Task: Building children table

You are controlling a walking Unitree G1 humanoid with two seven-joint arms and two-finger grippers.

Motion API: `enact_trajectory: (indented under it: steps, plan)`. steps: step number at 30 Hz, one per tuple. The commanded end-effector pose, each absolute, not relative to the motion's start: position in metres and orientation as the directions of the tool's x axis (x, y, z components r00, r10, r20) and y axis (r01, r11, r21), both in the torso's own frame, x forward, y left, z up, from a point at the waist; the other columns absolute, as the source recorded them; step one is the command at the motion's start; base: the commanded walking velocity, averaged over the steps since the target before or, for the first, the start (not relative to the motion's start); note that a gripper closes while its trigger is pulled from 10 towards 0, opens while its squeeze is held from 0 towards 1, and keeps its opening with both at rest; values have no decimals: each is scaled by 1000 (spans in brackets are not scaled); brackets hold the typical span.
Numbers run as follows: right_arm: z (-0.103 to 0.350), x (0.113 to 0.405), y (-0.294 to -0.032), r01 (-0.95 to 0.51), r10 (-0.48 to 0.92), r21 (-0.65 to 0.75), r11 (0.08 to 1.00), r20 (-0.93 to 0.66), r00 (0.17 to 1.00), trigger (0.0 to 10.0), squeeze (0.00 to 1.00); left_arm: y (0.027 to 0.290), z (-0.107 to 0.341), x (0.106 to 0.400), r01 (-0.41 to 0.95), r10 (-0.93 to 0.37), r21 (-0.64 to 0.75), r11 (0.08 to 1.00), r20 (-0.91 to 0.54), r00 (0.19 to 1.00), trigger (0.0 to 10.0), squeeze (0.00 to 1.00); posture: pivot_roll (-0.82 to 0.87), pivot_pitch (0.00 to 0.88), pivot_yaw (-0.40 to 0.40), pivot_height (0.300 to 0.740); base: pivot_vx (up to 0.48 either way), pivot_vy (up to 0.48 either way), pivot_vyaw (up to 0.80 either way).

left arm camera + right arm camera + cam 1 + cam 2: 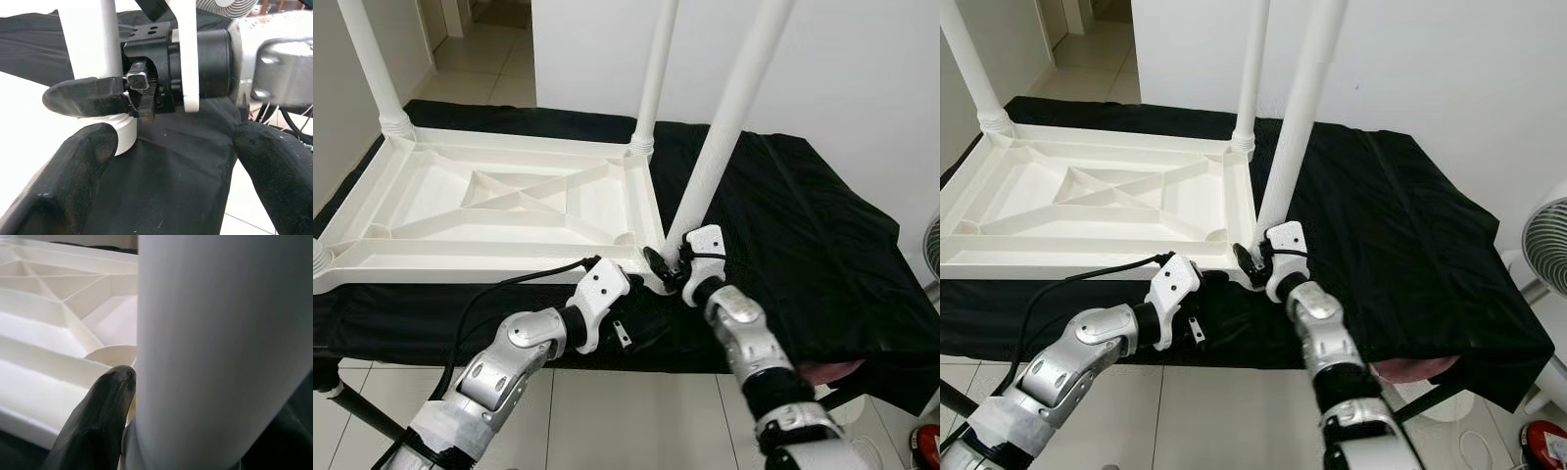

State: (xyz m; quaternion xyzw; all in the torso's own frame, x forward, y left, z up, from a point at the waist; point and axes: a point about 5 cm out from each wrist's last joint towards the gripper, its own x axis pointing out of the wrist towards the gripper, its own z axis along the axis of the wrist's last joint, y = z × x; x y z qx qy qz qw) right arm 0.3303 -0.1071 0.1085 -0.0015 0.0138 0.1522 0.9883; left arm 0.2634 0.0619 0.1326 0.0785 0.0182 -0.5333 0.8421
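Right gripper point(672, 266) had its jaws closed on the base of the white plastic leg point(724, 122), at the near right corner of the upturned white plastic table point(499, 211) on the black-covered table point(803, 225). Left gripper point(622, 284) waited open just beside. The leg looked light, stiff, smooth; gripping low seemed wise.

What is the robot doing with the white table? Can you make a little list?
table top: white, upside down on the black cloth
far legs: two stand upright at the far corners
near leg: leaning, its foot at the table's near right corner
right gripper: shut on the near leg, low down by the corner
left gripper: open, just beside the same corner
fan: on the floor at the right
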Motion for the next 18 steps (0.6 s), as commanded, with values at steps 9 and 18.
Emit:
enact_trajectory:
  steps: [9, 18]
  plan:
    - [97, 312, -114, 4, 0, 33, 999, -120, 993, 10000, 0, 59, 131, 261, 939, -931, 115, 325, -139, 339, 10000, 0, -35, 0, -88, 740, 0, 0, 0]
    - [106, 311, -112, -44, 48, 57, 997, -78, 996, 10000, 1000, 60, 132, 264, 940, -931, 131, 317, -146, 334, 10000, 0, -31, 0, -86, 740, 0, 0, 0]
